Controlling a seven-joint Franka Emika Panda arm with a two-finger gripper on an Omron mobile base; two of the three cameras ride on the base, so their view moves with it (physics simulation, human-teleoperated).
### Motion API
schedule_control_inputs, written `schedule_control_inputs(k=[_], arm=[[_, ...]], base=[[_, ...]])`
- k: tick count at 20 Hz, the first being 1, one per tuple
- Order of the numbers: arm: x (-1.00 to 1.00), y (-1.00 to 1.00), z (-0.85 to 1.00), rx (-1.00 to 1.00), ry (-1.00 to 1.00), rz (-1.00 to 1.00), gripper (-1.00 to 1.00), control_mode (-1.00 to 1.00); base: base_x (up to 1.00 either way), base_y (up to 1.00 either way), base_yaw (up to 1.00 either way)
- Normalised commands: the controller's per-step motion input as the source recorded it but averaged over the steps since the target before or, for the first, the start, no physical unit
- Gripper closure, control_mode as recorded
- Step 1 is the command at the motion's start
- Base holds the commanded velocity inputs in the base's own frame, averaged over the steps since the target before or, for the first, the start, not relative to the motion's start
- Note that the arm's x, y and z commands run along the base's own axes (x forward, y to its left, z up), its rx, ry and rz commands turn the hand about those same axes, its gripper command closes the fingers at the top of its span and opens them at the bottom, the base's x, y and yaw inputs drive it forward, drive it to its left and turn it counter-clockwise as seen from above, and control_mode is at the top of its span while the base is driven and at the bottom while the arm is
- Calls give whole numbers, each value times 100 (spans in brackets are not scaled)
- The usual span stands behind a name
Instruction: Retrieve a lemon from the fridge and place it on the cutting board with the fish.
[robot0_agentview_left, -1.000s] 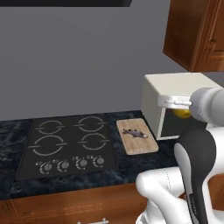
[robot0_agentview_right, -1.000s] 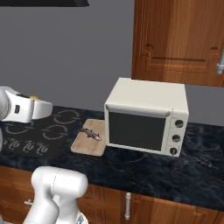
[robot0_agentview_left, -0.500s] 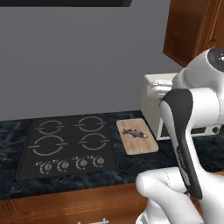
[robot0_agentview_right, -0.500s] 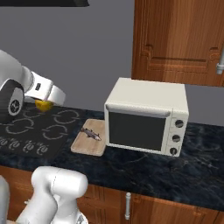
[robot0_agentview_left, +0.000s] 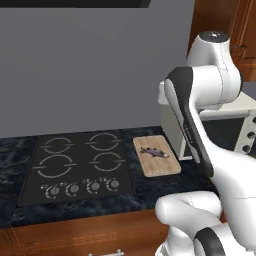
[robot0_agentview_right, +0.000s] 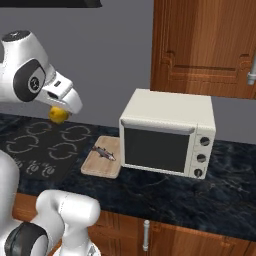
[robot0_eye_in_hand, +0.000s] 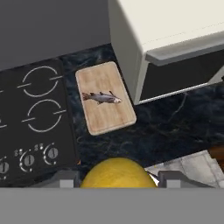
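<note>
The lemon (robot0_agentview_right: 58, 115), round and yellow with a smooth skin, is held between the fingers (robot0_eye_in_hand: 119, 178), which are closed partway on its sides; it is carried in the air above the table (robot0_agentview_right: 165, 192), in front of the cutting board (robot0_agentview_right: 103, 157), on the near side.

The cutting board, a light tan wooden rectangle with rounded corners, is laid flat on the dark marbled table, between the stovetop and the toaster oven (robot0_agentview_right: 167, 132). The fish (robot0_eye_in_hand: 101, 98), slim and grey with a reddish tint, is laid across the middle of the board. The board's right edge is seen just beside the oven's left wall.

The oven is a cream box with a dark glass door and three knobs on its right panel. The stovetop is flat black, marked with four ring burners and a row of knobs along its front edge. Brown wooden cabinets (robot0_agentview_right: 205, 47) are mounted above the oven.
</note>
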Motion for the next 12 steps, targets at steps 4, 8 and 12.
schedule_control_inputs(k=[4, 8, 12], arm=[[34, 0, -76, 0, 18, -34, 100, -100], [42, 0, -54, 0, 15, -31, 100, -100], [52, 0, -49, 0, 11, -21, 100, -100]], base=[[0, 0, 0], [0, 0, 0], [0, 0, 0]])
